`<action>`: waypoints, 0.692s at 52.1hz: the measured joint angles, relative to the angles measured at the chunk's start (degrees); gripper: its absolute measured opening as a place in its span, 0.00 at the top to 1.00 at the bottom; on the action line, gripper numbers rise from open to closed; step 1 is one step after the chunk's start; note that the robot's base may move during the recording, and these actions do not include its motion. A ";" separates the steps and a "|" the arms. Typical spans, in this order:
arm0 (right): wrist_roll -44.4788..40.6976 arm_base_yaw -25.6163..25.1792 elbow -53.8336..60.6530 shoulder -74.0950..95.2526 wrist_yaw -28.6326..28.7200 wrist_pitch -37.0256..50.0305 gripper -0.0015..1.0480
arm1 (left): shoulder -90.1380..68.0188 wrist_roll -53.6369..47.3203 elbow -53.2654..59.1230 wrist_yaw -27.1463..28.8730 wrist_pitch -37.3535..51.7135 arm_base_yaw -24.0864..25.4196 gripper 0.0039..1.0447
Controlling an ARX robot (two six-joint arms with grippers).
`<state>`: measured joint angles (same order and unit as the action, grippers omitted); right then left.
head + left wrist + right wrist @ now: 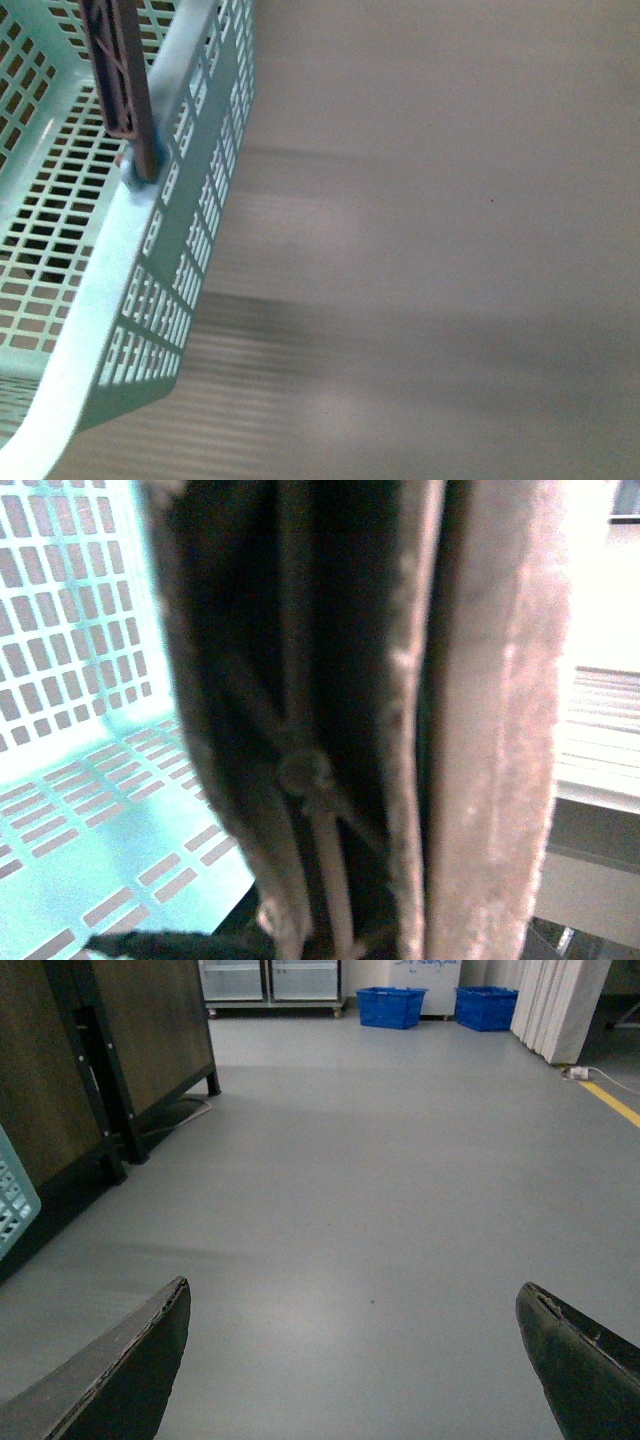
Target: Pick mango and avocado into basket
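The light teal basket (120, 300) fills the left of the front view, tilted, with its brown handle (120, 70) rising from the rim. In the left wrist view the handle (490, 740) sits very close to the camera, with the basket's slotted bottom (90, 810) behind it. My left gripper (340, 930) is shut on the basket by this handle, and its fingers are mostly hidden. My right gripper (350, 1360) hangs open over bare grey floor, nothing between its fingertips (130, 1360). A teal corner of the basket (15, 1210) shows at that view's edge. No mango or avocado is in view.
Grey floor (450, 250) lies beside the basket. The right wrist view shows a dark wooden cabinet on black legs (150, 1040), two blue crates (390, 1006) far off, a white curtain (560, 1000) and a yellow floor line (612, 1103).
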<state>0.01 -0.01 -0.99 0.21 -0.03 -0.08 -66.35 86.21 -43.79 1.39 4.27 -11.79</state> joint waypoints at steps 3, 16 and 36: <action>0.02 0.00 0.00 0.02 0.00 0.00 0.08 | 0.52 0.11 0.00 0.11 -0.11 0.02 0.85; 0.02 0.00 0.00 0.02 0.00 0.00 0.08 | -0.44 0.68 0.66 -0.15 -0.46 0.02 0.85; 0.00 0.00 0.00 0.00 -0.02 -0.02 0.08 | -0.50 0.68 0.85 -0.13 -0.55 0.02 0.85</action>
<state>0.01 -0.01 -0.99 0.21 -0.05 -0.10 -66.85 86.89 -42.94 1.26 3.73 -11.77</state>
